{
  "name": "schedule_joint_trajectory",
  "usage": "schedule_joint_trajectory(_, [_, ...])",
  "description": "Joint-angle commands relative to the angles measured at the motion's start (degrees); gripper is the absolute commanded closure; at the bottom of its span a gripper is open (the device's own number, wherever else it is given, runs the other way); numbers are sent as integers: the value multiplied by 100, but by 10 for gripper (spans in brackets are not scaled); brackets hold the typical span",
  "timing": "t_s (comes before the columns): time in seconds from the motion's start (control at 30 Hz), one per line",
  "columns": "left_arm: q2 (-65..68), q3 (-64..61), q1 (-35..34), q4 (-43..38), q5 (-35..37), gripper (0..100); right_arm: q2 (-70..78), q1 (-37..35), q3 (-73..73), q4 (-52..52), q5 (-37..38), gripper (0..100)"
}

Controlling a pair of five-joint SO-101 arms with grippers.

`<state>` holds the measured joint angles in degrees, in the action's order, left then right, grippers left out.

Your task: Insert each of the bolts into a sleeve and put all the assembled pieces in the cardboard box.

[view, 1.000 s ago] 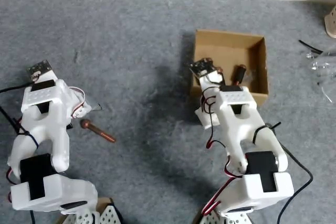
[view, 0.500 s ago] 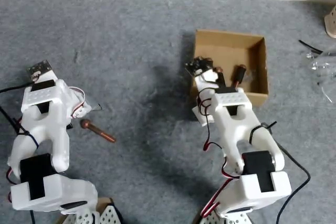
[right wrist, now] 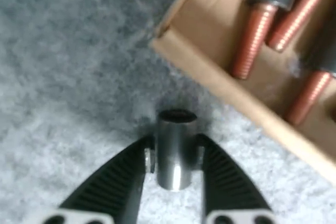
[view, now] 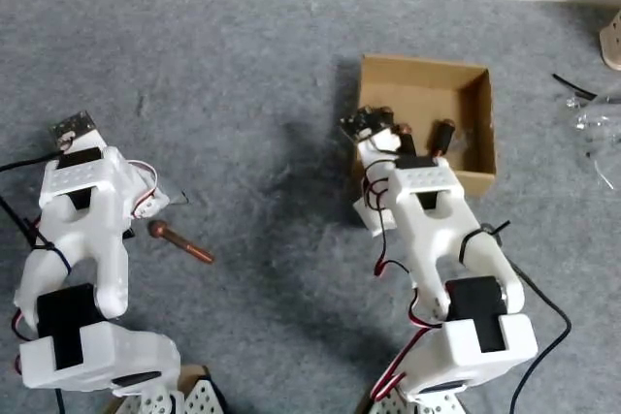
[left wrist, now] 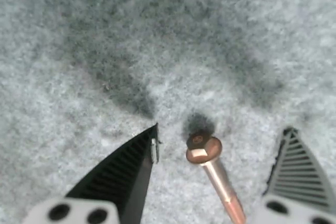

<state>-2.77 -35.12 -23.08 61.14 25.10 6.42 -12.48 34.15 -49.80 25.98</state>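
Grey carpet (view: 243, 94), cardboard box (view: 482, 123) with sleeved bolts (view: 443, 135)

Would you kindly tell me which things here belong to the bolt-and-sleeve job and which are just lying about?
Job:
- loose bolt, between the open left end effector fingers
- sleeve, in the right end effector
- cardboard box
- assembled pieces inside it

Lying about:
- clear plastic item
- beige object

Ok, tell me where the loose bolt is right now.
The bolt lies on the grey carpet on the left side of the high view, between the tips of the open left end effector, well apart from the cardboard box.
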Motion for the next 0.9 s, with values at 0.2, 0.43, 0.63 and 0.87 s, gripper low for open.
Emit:
schedule_joint_trajectory(0.2, [-251, 92, -57, -62, 9, 674, 48, -84, 75, 4, -651, 994])
schedule_joint_trajectory(0.43, [-251, 84, -57, -62, 9, 674, -1516, -84, 1226, 848, -668, 995])
schedule_joint_trajectory(0.63, [-251, 101, -40, -53, 9, 674, -4470, -84, 3688, 2229, -659, 995])
schedule_joint_trajectory(0.87, [-259, 84, -40, -35, 9, 676, -6958, -110, 5165, 2246, -659, 995])
